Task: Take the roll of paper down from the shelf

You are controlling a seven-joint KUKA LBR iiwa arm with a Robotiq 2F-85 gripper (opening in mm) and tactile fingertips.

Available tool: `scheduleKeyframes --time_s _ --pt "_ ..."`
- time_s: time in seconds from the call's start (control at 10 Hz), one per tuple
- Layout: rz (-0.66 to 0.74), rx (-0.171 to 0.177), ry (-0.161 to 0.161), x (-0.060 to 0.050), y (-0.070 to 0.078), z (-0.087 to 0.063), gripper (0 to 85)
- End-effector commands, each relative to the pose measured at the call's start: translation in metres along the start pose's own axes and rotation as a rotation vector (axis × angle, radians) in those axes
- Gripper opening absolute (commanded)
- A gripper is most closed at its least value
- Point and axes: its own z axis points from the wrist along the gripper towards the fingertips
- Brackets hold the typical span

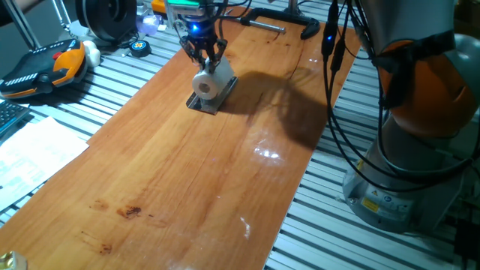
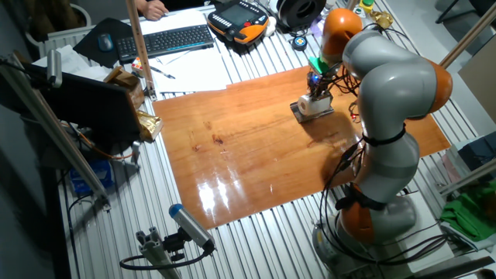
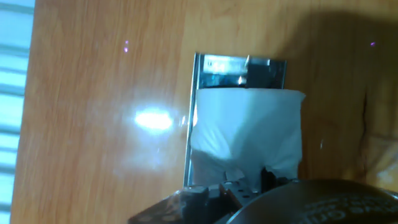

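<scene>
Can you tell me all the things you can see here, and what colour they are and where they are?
roll of paper: one, white, lying on the shelf, under the gripper
shelf: one, dark grey metal, on the far part of the board
wooden board: one, orange-brown, shiny, covering the table
paper sheets: a few, white, on the slatted table left of the board
keyboard: one, black, at the table's far edge in the other fixed view
handheld controller: one, black and orange, beside the board
cables: several, black, hanging beside the arm
arm: one, grey and orange
gripper: one, black, at the top of the roll
</scene>
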Motion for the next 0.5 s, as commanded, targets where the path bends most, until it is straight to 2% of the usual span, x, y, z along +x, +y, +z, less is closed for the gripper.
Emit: scheduleKeyframes --time_s 0.0,0.1,0.4 --pt "0.0 0.005 -0.002 0.016 0.004 -0.002 0.7" --pt "0.008 0.011 -0.01 0.031 0.007 -0.005 0.7" --pt "0.02 0.01 -0.04 0.063 0.007 -0.008 0.7"
